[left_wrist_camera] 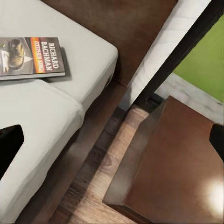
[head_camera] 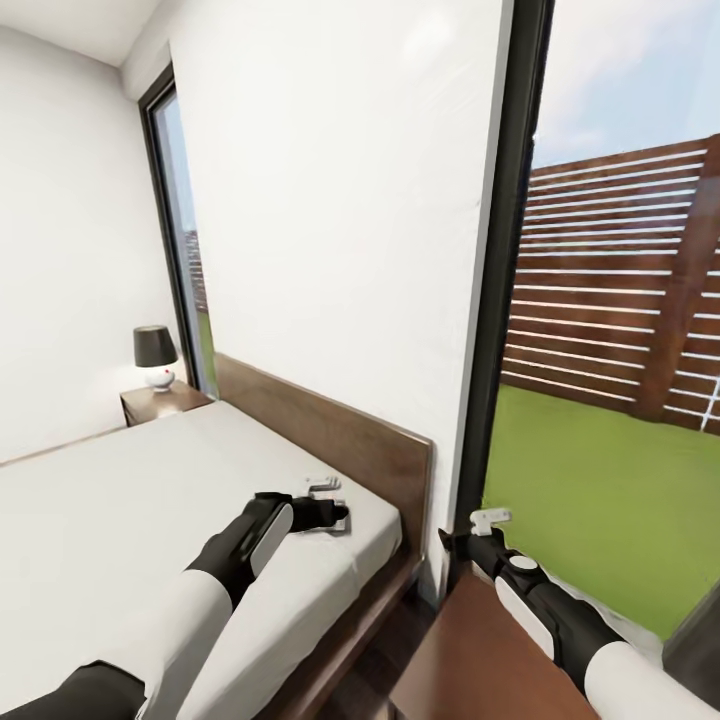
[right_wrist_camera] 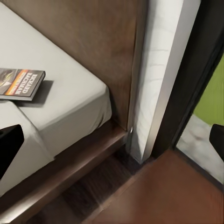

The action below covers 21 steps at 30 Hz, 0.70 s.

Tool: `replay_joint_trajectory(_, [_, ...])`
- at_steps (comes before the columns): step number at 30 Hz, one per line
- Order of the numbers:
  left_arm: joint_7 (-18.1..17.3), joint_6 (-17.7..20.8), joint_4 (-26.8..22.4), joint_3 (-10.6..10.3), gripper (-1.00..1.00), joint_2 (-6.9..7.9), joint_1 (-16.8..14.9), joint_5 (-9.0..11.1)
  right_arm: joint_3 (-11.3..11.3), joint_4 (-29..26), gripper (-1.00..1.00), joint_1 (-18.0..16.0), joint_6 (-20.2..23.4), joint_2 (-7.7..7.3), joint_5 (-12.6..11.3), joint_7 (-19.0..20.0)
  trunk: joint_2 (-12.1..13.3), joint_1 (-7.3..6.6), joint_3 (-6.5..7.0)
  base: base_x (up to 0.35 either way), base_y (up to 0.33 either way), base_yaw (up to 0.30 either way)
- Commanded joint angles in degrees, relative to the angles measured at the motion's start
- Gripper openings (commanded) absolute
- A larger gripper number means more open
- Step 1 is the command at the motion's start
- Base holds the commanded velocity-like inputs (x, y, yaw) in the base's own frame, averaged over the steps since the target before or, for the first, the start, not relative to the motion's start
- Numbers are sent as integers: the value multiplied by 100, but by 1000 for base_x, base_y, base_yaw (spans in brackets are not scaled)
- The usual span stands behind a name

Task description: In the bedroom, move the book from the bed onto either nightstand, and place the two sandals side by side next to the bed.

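Observation:
The book (left_wrist_camera: 30, 58) lies flat on the bed's pale mattress (head_camera: 120, 500) near the headboard corner, its orange band and "Richard Bachman" lettering readable; it is also seen as the book (right_wrist_camera: 18, 83). My left gripper (head_camera: 335, 513) hovers open over that corner, the book off to one side of its fingers (left_wrist_camera: 9, 144), not between them. My right gripper (head_camera: 455, 540) is open and empty above the near nightstand (head_camera: 470, 650), beside the bed. The sandals are out of view.
A dark wood headboard (head_camera: 330, 430) runs along the white wall. A second nightstand (head_camera: 165, 400) with a black-shaded lamp (head_camera: 155, 355) stands at the bed's far side. A tall black-framed window (head_camera: 500, 300) rises right of the near nightstand. A strip of plank floor (left_wrist_camera: 93, 177) separates bed and nightstand.

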Motion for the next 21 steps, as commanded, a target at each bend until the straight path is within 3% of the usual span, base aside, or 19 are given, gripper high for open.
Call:
replay_joint_trajectory(1, [-12, 23, -6, -2, 100, 1, -4, -8, 33, -12, 100, -6, 19, -9, -42, -29, 38, -19, 11, 309, 0, 0])
replay_joint_trajectory(4, [-12, 18, -14, -2, 100, 1, -4, -5, 39, -12, 100, -6, 22, -4, -32, -27, 158, -85, 65, 211, 0, 0])
replay_joint_trajectory(15, [-13, 19, -17, 5, 100, 8, -4, 1, 47, -12, 100, -6, 23, -9, -31, -27, 599, -327, 262, 20, 2, 0])
replay_joint_trajectory(21, [-13, 22, -14, 4, 100, 10, -4, 1, 49, -12, 100, -6, 22, -10, -29, -24, 840, -459, 370, 215, 55, 0])
